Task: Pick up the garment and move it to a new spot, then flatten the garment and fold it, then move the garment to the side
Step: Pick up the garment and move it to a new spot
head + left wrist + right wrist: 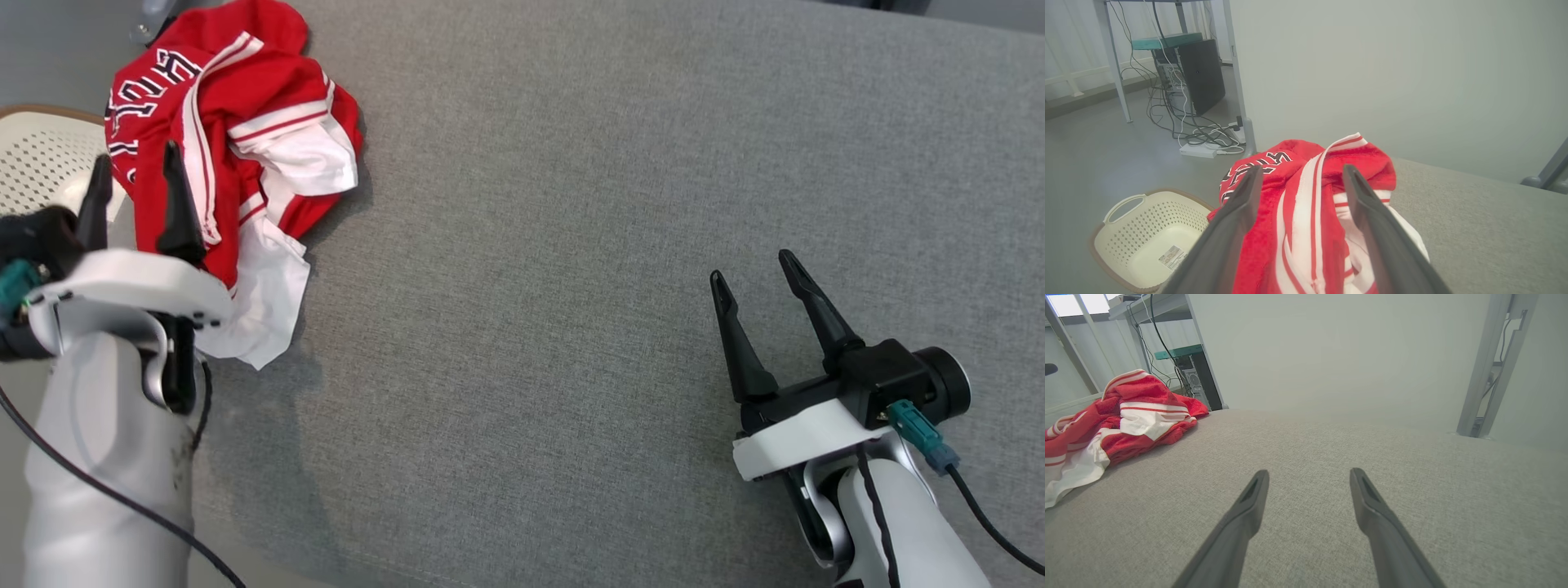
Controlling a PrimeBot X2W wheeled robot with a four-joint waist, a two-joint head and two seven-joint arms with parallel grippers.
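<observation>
Since the crumpled red-and-white jersey garment [245, 139] with black lettering sits bunched at the far left corner of the grey fabric tabletop [571, 245], a shallow pinch may catch one layer and slip. Left gripper [136, 155], fingers apart, hovers over it. Cream perforated plastic basket [1126, 228] lies beside that left edge; dragged cloth could drop in. Right gripper [751, 266], also apart, is well clear toward the right edge.

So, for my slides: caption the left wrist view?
Left gripper, jaws open, aimed at crumpled red-and-white garment on grey surface; basket alongside.
</observation>
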